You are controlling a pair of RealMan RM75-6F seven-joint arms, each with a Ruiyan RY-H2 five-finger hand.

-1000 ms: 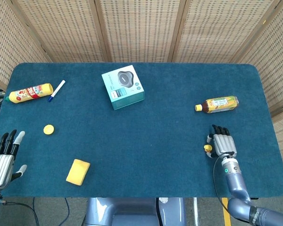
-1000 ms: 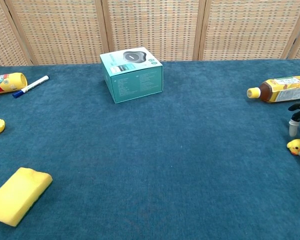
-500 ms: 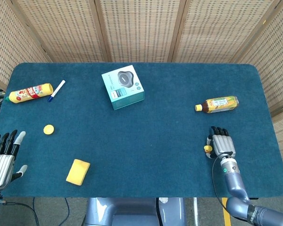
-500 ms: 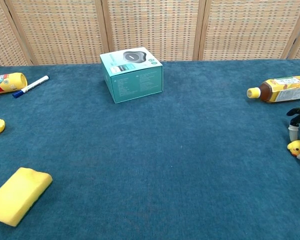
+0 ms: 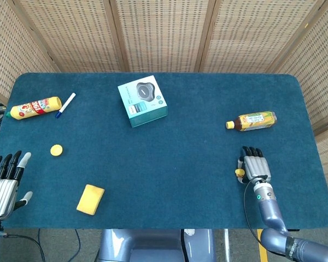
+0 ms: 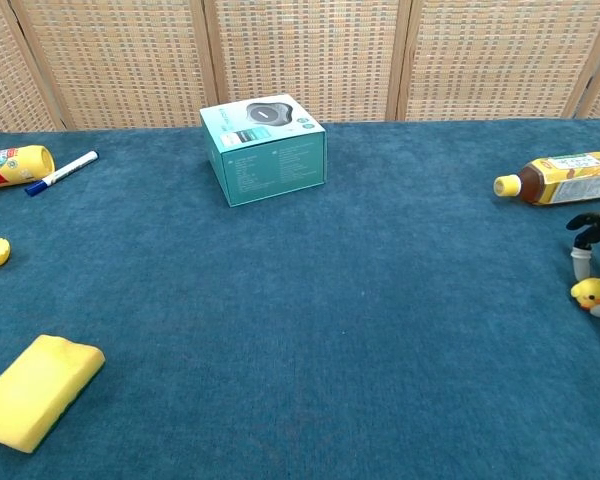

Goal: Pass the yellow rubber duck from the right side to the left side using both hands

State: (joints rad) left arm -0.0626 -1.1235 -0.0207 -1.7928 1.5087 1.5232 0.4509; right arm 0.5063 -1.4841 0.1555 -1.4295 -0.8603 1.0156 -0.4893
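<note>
**Table stock, front edge to back screen**

1. My left hand (image 5: 4,177), lower left corner of the head view, off the table's front-left corner. Fingers straight and spread apart, nothing in them.

2. My right hand (image 5: 256,168), lower right of the head view, palm down over the cloth. Index finger and thumb curled towards each other around the duck. In the chest view only the fingertips (image 6: 580,262) show at the right edge. They are closing on the duck.

3. Yellow rubber duck (image 6: 591,292), right edge of the chest view, on the cloth, between my right hand's thumb and index finger. In the head view it is a small yellow spot at the hand's left edge (image 5: 239,173). Still on the right side of the table.

4. Yellow sponge (image 5: 90,198), lower left of the head view, lying flat near the front edge.

5. Small yellow disc (image 5: 56,149), left of frame, up-frame from the sponge and apart from it.

6. Amber drink bottle (image 5: 252,121), right of centre, on its side, cap pointing left; up-frame from my right hand, apart from it.

7. Teal box (image 5: 142,100), upper centre, upright, a dark rounded device pictured on its lid.

8. Marker pen (image 5: 65,105), upper left, white body, blue cap, lying at a slant.

9. Yellow bottle (image 5: 34,107), upper left, on its side just beside the marker.

10. Blue cloth-covered table (image 5: 180,164), carrying items 3–9.

11. Woven screen panels (image 5: 158,33), across the top of frame behind the table.
</note>
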